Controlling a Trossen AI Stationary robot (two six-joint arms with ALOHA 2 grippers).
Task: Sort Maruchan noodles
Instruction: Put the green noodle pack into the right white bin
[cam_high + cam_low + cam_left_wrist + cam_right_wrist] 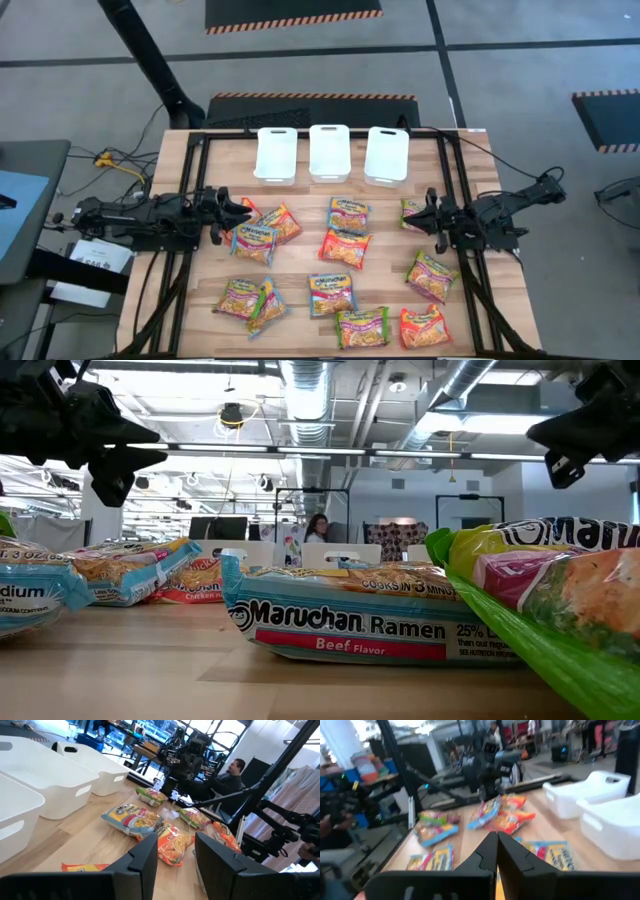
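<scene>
The Maruchan noodles (339, 245) lie scattered flat over the near half of the wooden table (300, 265), about a dozen packets, none inside the three white bins (331, 152) lined up along the far edge. Their long axes run in no common direction: the blue packet (331, 293) near the middle lies roughly across the table, the orange one (344, 247) above it is slightly tilted, and the green-pink packet (362, 327) at the near edge lies roughly crosswise beside an orange packet (424, 325). In the low view a blue beef-flavour packet (350, 618) faces the camera broadside, and a green-edged packet (540, 600) is cut off at the frame's right side. On the left, a small cluster of packets (265, 232) is partly covered by the left gripper (238, 212), which hovers above it; in the left wrist view its fingers (145, 860) stand apart with a clear gap and nothing between them. The right gripper (432, 213) hangs over the table's right side next to a green packet (413, 210) that it partly hides; in the right wrist view its fingers (485, 855) are pressed together, holding nothing. A seated person (231, 772) shows beyond the table.
</scene>
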